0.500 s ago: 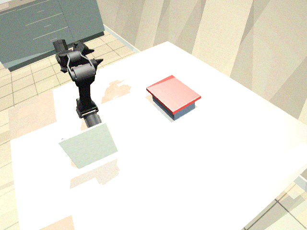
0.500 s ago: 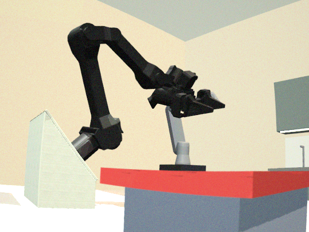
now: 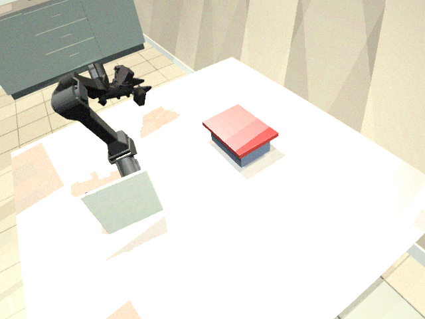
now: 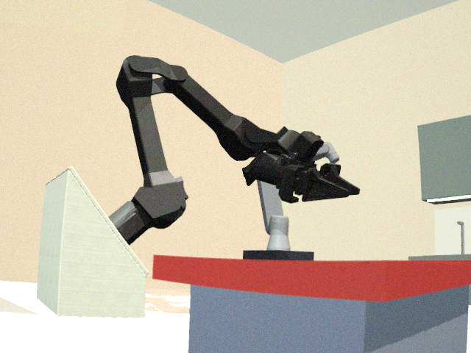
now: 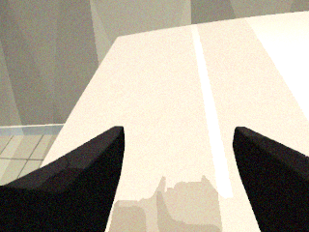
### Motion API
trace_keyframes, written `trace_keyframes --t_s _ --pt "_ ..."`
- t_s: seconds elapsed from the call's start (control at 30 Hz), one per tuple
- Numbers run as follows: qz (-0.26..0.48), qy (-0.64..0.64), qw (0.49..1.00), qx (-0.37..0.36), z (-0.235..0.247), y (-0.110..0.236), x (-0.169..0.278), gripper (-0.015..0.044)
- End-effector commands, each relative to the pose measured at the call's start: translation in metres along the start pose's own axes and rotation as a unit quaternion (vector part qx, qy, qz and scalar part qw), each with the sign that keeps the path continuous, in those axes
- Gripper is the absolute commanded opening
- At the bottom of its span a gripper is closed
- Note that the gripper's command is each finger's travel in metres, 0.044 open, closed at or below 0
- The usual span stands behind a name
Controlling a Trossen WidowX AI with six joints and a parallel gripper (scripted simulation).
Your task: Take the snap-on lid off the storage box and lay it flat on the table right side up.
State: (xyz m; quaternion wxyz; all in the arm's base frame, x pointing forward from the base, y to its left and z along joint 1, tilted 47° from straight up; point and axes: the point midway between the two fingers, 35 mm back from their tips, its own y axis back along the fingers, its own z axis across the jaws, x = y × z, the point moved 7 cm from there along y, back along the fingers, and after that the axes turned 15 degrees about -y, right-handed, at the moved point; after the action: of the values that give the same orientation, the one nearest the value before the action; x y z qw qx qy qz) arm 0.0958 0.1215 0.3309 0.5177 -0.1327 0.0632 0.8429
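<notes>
Red lid [image 3: 239,128] seated on blue box [image 3: 252,155], mid-surface [image 3: 274,222]. Pincer [image 3: 141,93] at ten o'clock, aloft, well apart from lid, half-spread, gripping nothing.

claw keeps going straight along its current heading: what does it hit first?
Probably bare table top. The wrist view between the open claw fingers shows only table surface, then the far edge and wall. The red lid and box sit off to the side, seemingly outside that line; depth is uncertain.
</notes>
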Motion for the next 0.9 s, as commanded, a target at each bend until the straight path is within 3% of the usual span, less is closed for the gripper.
trace_keyframes --t_s 0.0,0.47,0.87 --pt "0.005 0.012 0.999 0.033 -0.017 -0.023 0.005 0.0235" --pt "0.027 -0.068 0.979 0.192 -0.107 -0.094 -0.03 0.0235" --pt "0.023 -0.241 0.928 0.283 -0.184 -0.099 -0.088 0.0235"
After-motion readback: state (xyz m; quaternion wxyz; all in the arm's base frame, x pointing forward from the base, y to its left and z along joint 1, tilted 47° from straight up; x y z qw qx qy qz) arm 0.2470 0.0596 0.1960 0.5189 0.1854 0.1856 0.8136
